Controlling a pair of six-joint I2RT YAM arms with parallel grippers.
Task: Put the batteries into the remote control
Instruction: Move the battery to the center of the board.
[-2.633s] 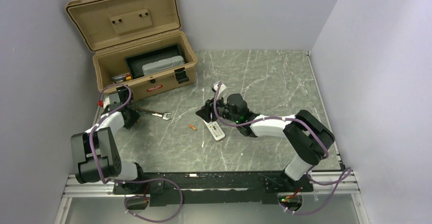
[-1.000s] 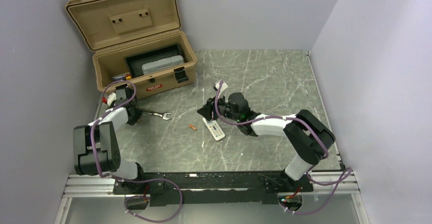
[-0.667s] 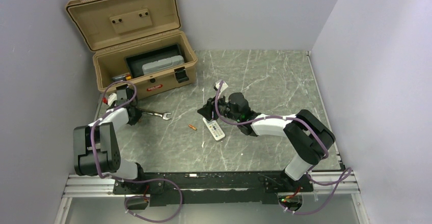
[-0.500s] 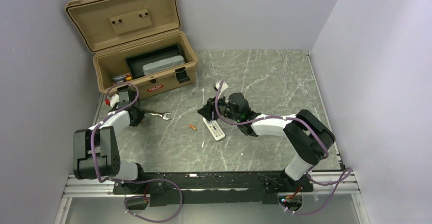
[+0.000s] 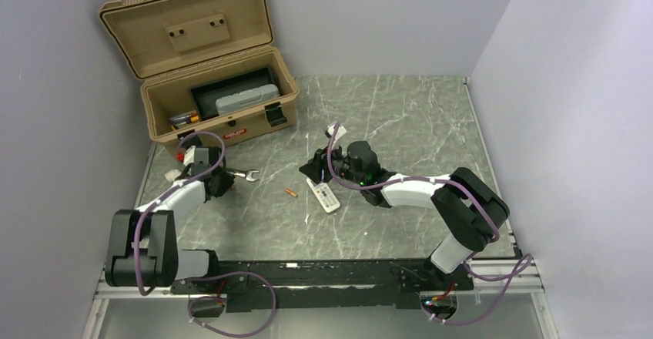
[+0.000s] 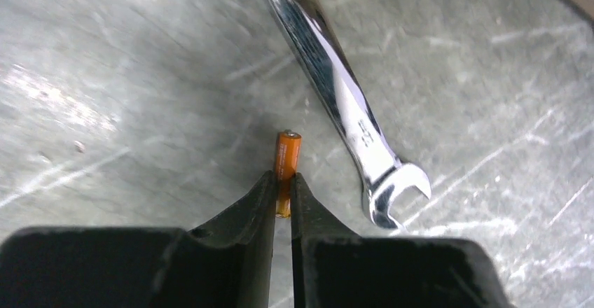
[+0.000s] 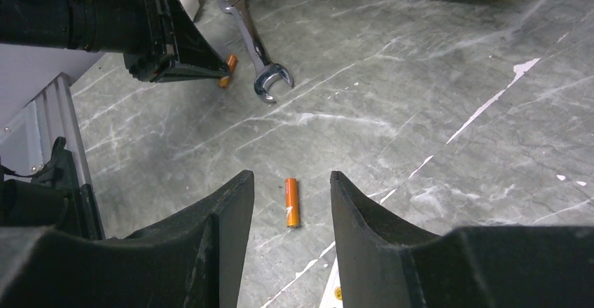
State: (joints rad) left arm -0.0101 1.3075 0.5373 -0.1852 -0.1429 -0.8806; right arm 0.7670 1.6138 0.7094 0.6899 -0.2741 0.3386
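Observation:
My left gripper [image 6: 282, 176] is shut on an orange battery [image 6: 287, 155], whose far end sticks out past the fingertips, low over the table beside the wrench's open end. From the top view the left gripper [image 5: 220, 182] sits at the wrench. A second battery [image 7: 291, 202] lies on the table between the fingers of my right gripper [image 7: 291, 176], which is open and touches nothing. The same battery [image 5: 290, 193] lies just left of the white remote control [image 5: 325, 197], which rests buttons up below the right gripper [image 5: 314, 168]. Only a corner of the remote control [image 7: 336, 291] shows in the right wrist view.
A steel wrench [image 5: 240, 173] lies on the marble table [image 5: 400, 123] by the left gripper. An open tan toolbox [image 5: 215, 100] holding a grey case stands at the back left. A small white block [image 5: 171, 175] lies near the left table edge.
The left arm has swung right, away from the toolbox front, to the wrench's open end. The right arm has stayed put.

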